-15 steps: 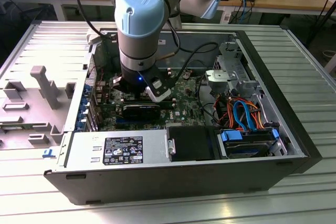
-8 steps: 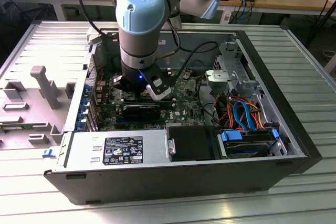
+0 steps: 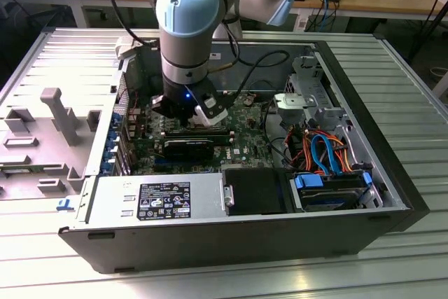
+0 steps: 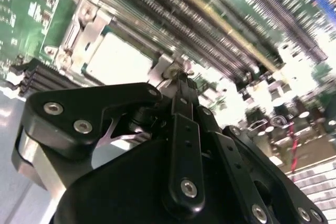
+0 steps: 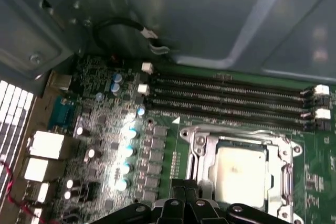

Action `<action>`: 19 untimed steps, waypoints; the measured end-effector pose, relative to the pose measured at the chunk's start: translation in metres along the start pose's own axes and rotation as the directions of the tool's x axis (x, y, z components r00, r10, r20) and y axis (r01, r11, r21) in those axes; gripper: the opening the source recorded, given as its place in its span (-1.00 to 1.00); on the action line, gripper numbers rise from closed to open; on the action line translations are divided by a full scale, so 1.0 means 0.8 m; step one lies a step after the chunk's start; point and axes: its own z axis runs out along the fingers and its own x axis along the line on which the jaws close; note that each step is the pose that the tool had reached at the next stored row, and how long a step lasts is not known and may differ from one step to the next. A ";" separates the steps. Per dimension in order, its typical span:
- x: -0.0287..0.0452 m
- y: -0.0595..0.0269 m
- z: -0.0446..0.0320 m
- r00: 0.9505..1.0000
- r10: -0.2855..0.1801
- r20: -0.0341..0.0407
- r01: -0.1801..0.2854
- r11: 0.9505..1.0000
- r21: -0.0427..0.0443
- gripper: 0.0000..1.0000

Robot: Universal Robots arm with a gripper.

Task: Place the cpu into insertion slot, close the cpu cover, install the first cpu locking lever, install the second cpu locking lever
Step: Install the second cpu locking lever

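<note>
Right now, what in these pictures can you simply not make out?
- The silvery square cpu and its thin metal cover frame: in the first wrist view the black gripper and the picture's edge cut off their near side.
- Exterior view: the blue-grey robot arm hides the socket.
- Locking levers: too blurred to tell whether latched.

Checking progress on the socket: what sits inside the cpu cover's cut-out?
The cpu fills the cut-out of the closed cpu cover. The insertion slot beneath is hidden by it.

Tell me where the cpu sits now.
The cpu lies in the insertion slot under the closed cpu cover, beside the long memory slots in the first wrist view, with the gripper close by.
</note>
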 end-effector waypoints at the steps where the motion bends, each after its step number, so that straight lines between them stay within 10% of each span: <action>1: -0.0008 0.002 0.0005 1.000 0.000 0.000 0.000 1.000 0.002 -0.78; 5: -0.0063 0.013 0.0031 1.000 0.002 -0.005 -0.002 0.999 0.037 -0.78; 8: -0.0130 0.021 0.0046 1.000 0.005 -0.013 -0.004 0.996 0.084 -0.78; 12: -0.0164 0.032 -0.0032 1.000 0.009 -0.019 -0.006 0.992 0.127 -0.78; 19: -0.0162 0.042 -0.0408 1.000 0.010 -0.021 -0.007 0.991 0.137 -0.78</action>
